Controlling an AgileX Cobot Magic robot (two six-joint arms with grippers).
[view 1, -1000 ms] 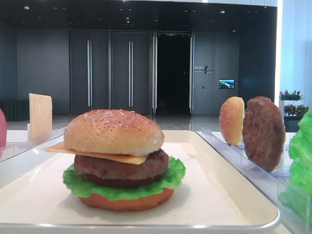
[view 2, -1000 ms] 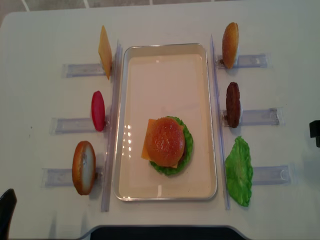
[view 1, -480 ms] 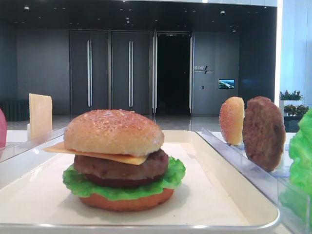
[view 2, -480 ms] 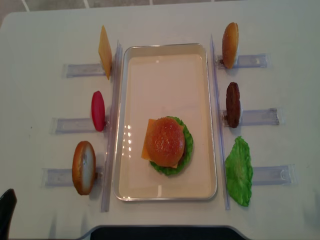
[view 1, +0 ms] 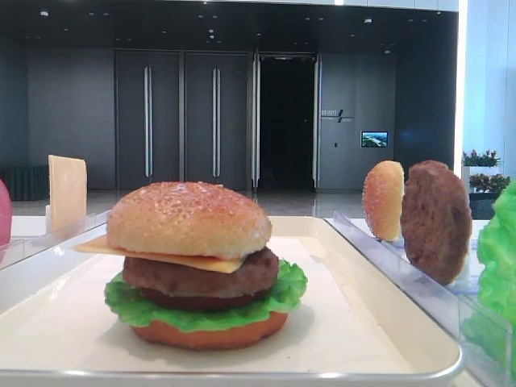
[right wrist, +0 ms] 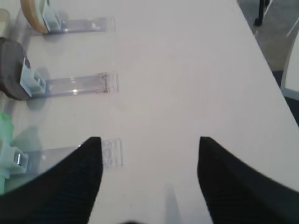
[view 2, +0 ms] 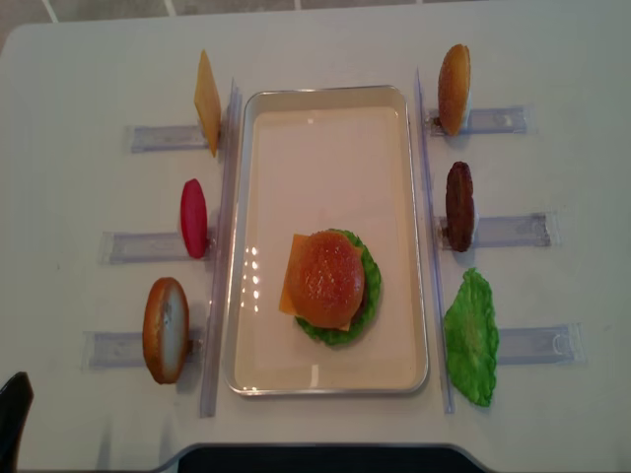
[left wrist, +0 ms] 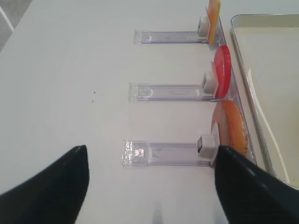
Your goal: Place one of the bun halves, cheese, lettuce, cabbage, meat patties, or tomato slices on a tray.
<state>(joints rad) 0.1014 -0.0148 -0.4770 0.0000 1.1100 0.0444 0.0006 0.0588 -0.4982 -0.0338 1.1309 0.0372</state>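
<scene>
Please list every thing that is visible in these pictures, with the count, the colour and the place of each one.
tray: one, white, table centre.
burger: one, speckled top bun, yellow-orange cheese, brown patty, green lettuce, orange bottom bun; on the tray, near end.
cheese slice: one, yellow-orange, upright, left far rack.
red slice: one, left middle rack.
bun: one, orange-tan, left near rack.
bun half: one, golden, right far rack.
meat patty: one, dark brown, right middle rack.
lettuce leaf: one, green, right near rack.
left pincer: black, open, empty.
right pincer: black, open, empty.
</scene>
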